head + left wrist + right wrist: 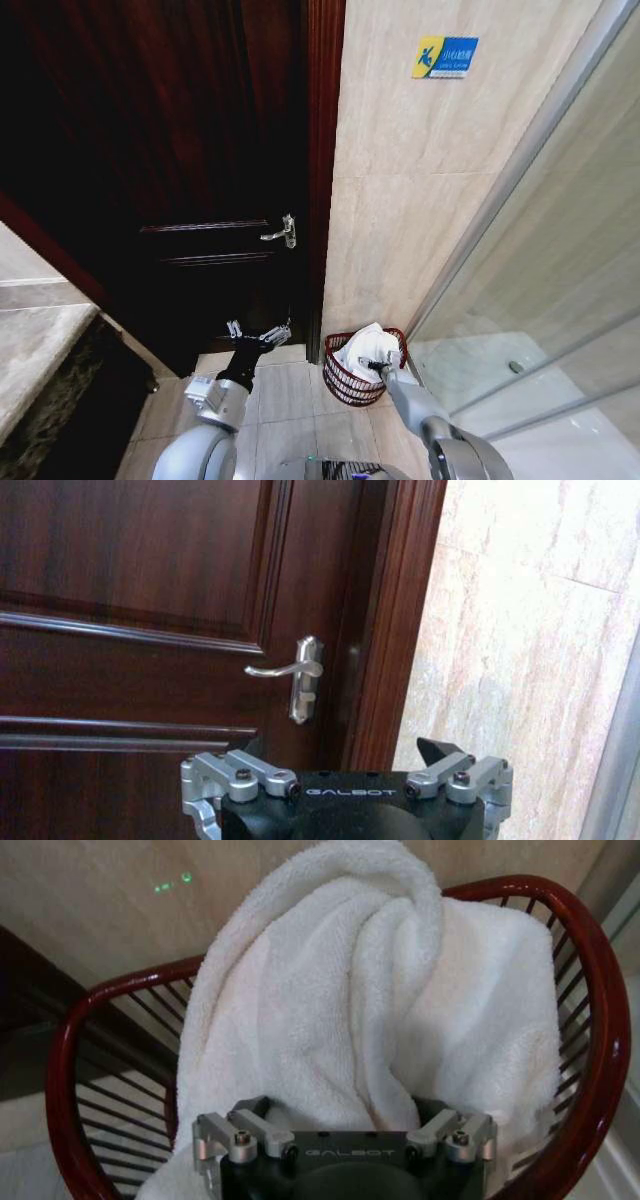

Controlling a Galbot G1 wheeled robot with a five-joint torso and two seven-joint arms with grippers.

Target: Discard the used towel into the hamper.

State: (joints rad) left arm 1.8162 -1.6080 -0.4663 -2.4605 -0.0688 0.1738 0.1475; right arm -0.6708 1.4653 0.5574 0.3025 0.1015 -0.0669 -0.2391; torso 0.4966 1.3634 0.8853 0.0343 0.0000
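White towel (367,350) sits bunched inside the hamper (345,384), spilling over its rim. Hamper stands on the tiled floor at the foot of the beige wall (420,180), between the dark wooden door (180,160) and the glass shower partition (560,260). Right gripper (378,370) is at the hamper's near rim, against the towel; its fingers are open. Left gripper (256,333) hovers left of the hamper, fingers spread, facing the door handle (290,671).

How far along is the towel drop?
Mostly done: the white towel sits bunched inside the hamper, part of it above the rim. The right gripper is at the towel; it has let go. Left to do: pulling clear. The left gripper idles near the door.
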